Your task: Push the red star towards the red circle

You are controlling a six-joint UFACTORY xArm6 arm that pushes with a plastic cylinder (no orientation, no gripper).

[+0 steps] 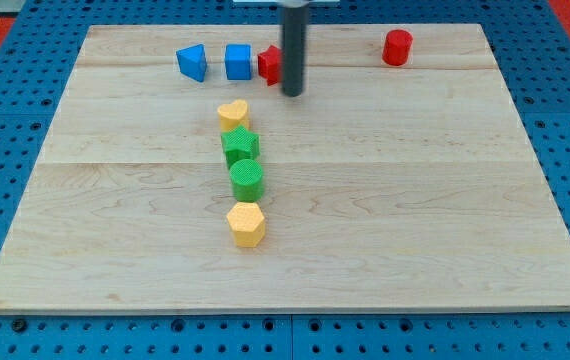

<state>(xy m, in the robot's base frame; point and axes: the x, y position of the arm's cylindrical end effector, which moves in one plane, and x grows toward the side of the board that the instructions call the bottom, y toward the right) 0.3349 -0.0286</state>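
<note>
The red star (268, 64) lies near the view's top, just right of the blue square, partly hidden behind my rod. The red circle (397, 47) stands further right near the top edge of the board. My tip (292, 93) rests on the board just right of and slightly below the red star, close to it; I cannot tell if it touches.
A blue triangle (193, 62) and a blue square (238, 61) lie left of the red star. Below, a column runs down the middle: yellow heart (233, 114), green star (240, 146), green circle (247, 181), yellow hexagon (246, 224). The wooden board (415, 200) sits on blue pegboard.
</note>
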